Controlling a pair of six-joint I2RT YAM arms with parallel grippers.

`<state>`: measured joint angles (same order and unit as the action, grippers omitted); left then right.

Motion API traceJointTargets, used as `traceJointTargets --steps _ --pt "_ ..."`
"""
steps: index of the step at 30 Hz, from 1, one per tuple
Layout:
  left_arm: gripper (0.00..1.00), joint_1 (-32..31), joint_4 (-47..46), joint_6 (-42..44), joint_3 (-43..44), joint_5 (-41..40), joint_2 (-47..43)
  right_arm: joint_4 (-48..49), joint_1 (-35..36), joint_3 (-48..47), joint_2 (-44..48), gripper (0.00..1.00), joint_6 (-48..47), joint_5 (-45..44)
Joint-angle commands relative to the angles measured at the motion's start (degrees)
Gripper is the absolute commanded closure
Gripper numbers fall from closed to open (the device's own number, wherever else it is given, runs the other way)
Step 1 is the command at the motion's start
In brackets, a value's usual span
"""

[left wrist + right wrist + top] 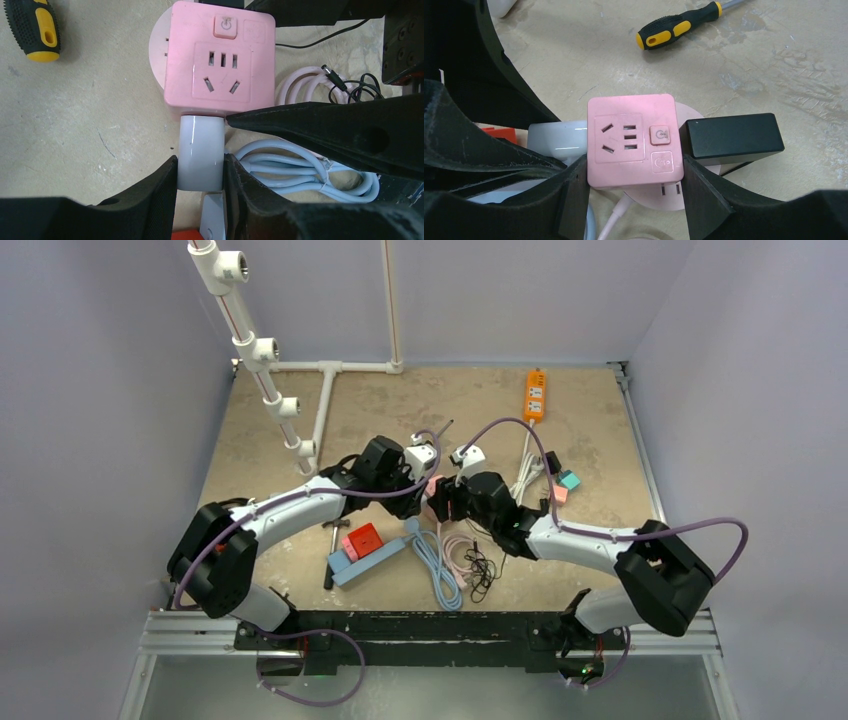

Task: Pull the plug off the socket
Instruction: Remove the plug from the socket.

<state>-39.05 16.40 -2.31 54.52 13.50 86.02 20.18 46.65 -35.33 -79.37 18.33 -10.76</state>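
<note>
Left wrist view: our left fingers (150,200) were clenched on the white plug (201,150), which sat pushed into one side of the pink socket (220,65) on the table (90,125). Our right fingers (706,195) squeezed the socket's two sides. We judged that this was to pin it so the plug could pull straight out. Plug not yet out. A black adapter (731,137) sat against the opposite side.

overhead cam; wrist cams near socket (220,65)
</note>
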Motion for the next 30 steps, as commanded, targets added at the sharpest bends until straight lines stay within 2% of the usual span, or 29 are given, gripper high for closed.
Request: traceJointTargets --steps 1,8,16,25,30 --pt "1.0 0.8 0.0 -0.4 2.2 -6.0 -2.3 3.0 -0.2 0.5 2.7 1.0 -1.6 2.0" --pt "1.0 4.4 0.2 -1.4 2.7 -10.2 -1.9 5.1 0.2 2.9 8.3 1.0 -3.6 5.9" --pt "1.0 4.9 0.7 -1.7 2.9 -10.4 -0.9 4.8 0.8 2.5 7.7 1.0 -3.7 5.5" --pt "1.0 4.5 -1.0 -1.9 2.1 -1.8 -1.4 -0.9 0.8 -0.7 1.8 1.0 1.3 -5.2" --pt "1.0 3.4 -1.2 -1.7 1.8 0.3 -2.4 -3.1 0.8 -3.2 -2.5 1.0 4.2 -7.8"
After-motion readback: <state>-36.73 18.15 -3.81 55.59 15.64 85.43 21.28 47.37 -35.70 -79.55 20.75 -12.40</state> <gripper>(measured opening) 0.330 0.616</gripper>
